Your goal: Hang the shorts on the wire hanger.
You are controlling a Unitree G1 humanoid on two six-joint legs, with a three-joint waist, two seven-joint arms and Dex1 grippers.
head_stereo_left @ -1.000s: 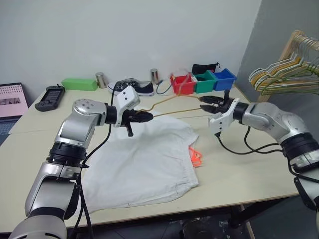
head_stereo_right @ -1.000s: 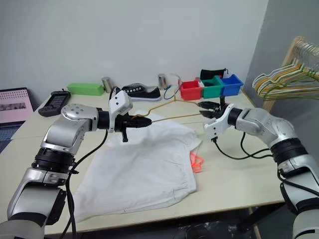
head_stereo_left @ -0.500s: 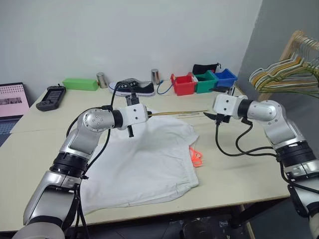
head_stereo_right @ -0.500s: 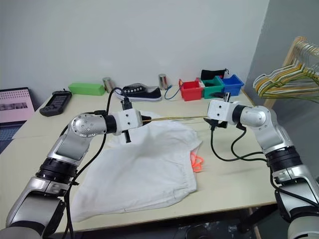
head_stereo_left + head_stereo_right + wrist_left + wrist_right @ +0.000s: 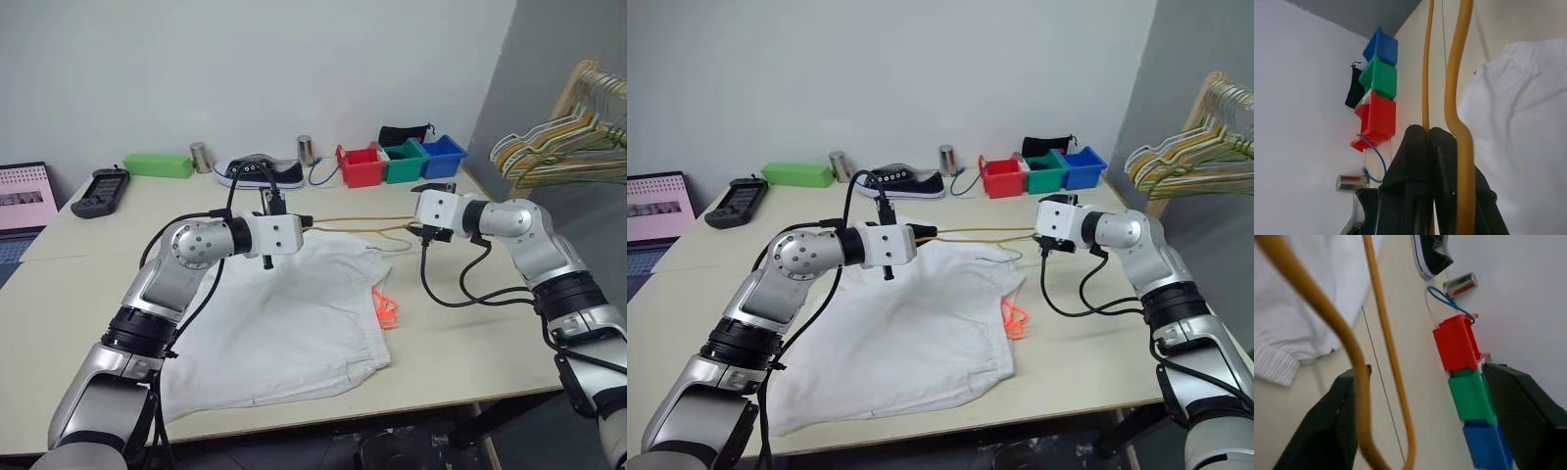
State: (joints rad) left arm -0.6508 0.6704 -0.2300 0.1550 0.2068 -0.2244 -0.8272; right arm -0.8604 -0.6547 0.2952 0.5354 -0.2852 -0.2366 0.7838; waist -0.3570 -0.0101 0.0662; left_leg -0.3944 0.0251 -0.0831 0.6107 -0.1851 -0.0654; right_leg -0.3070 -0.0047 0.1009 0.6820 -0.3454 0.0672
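The wire hanger is being clamped in the left gripper above the shorts; its far end is being framed by the spread fingers of the right gripper.

Wire hanger ends hidden by both pincers, laptop cut off at edge

Left gripper pinches one end of the wire hanger, right gripper probably loose at the other; shorts flat on the table.
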